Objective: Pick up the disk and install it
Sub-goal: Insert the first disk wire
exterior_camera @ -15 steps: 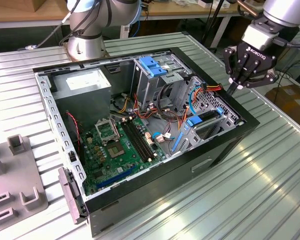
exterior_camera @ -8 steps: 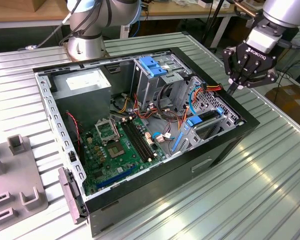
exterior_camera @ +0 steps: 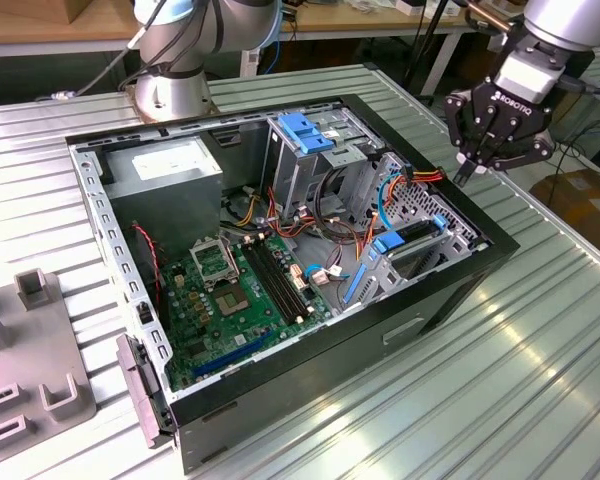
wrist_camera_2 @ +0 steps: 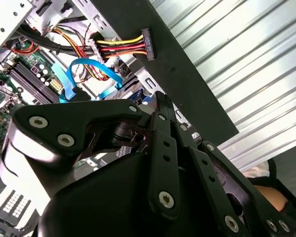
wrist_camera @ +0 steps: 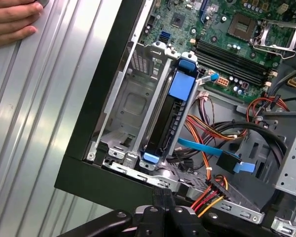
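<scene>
The disk [wrist_camera: 166,126] stands on edge in a metal bay at the corner of the open computer case [exterior_camera: 450,290]. Its dark body sits in a blue carrier with a blue tab [wrist_camera: 181,84] at one end. In the exterior view the disk [exterior_camera: 418,237] is at the case's right end. My gripper [exterior_camera: 470,168] hangs above that end, over the case's rim and apart from the disk. In both wrist views the gripper [wrist_camera: 160,192] [wrist_camera_2: 160,98] is shut, with its tips together and nothing between them.
A person's hand [wrist_camera: 12,22] rests on the ribbed metal table beside the case. Red-yellow power wires with a black plug [wrist_camera: 214,187] and a blue data cable [wrist_camera: 207,148] lie loose near the bay. The motherboard [exterior_camera: 240,290], a grey power box [exterior_camera: 165,170] and a blue-handled cage [exterior_camera: 302,130] fill the case.
</scene>
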Robot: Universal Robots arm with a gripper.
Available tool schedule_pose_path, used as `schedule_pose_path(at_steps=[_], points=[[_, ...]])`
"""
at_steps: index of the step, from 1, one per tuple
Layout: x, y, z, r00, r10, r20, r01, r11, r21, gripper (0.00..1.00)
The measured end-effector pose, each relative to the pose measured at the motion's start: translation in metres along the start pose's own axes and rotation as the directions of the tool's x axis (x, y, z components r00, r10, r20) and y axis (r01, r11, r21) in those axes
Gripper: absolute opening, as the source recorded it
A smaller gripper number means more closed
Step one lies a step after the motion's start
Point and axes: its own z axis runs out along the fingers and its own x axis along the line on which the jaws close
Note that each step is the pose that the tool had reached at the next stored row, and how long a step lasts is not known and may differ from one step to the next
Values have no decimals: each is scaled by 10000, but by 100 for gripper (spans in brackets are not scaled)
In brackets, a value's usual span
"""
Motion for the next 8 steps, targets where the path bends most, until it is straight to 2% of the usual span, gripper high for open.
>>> schedule_pose_path(at_steps=[8], points=[[-73,-82,11,9998,-212,6,212,9998,3,10]])
